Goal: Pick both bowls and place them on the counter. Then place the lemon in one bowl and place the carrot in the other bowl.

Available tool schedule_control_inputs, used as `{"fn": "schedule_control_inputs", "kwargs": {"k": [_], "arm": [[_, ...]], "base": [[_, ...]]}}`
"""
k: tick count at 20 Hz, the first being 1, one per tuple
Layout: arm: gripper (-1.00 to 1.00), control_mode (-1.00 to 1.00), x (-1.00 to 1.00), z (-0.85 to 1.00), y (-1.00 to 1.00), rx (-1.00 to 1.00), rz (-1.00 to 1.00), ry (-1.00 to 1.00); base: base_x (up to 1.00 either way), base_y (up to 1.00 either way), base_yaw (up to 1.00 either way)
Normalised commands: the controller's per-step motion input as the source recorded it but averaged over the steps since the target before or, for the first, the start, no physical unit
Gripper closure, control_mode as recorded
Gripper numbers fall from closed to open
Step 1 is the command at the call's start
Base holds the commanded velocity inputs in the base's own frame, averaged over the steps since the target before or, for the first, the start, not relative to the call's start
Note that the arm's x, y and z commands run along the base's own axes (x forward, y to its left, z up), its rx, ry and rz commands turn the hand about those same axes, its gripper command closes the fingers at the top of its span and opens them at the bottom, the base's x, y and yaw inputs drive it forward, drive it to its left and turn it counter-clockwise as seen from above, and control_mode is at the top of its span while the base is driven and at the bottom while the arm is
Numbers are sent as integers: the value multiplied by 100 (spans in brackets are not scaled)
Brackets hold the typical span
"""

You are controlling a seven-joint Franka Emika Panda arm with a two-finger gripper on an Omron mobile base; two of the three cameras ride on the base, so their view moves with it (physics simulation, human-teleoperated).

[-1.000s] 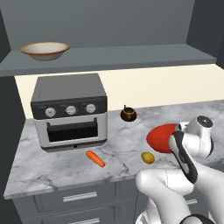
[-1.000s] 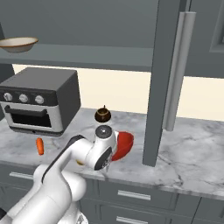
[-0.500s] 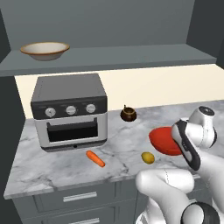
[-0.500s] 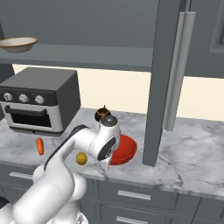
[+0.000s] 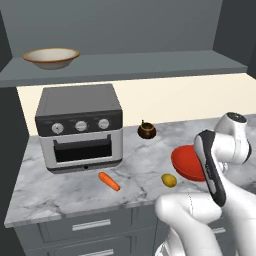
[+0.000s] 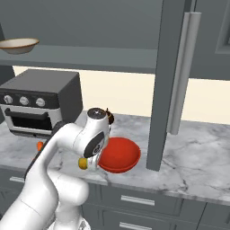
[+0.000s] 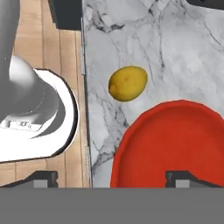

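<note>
1. Left base view: the red bowl (image 5: 187,161) sits on the marble surface (image 5: 70,187), at its right side, partly hidden by the white arm. The lemon (image 5: 170,180) lies just beside the bowl, on its left, apart from it. The carrot (image 5: 109,181) lies further left, in front of the toaster oven (image 5: 80,127). The cream bowl (image 5: 51,57) stands on the upper shelf (image 5: 150,62). A small dark pot (image 5: 146,130) stands behind, near the wall.
2. Right base view: the red bowl (image 6: 119,154) rests on the surface (image 6: 197,157) near its front edge, beside the arm's wrist. The cream bowl (image 6: 18,45) is on the shelf at the left.
3. Hand view: the fingers (image 7: 111,178) are spread wide and hold nothing; one tip is over the red bowl (image 7: 175,140). The lemon (image 7: 127,83) lies close to the bowl's rim, not touching it.
</note>
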Motion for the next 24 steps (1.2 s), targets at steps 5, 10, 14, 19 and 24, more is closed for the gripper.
{"fn": "schedule_control_inputs", "kwargs": {"k": [5, 10, 14, 19, 24], "arm": [[-100, -100, -32, 20, 91, 0, -9, 0], [-100, -100, -46, 0, 44, 15, -5, 0], [-100, -100, -13, 41, 38, 26, -16, -11], [-100, -100, -21, 60, 44, 22, -33, -13], [-100, -100, -45, 47, 51, 25, -37, -2]], "base": [[0, 0, 0], [0, 0, 0], [0, 0, 0], [0, 0, 0], [0, 0, 0]]}}
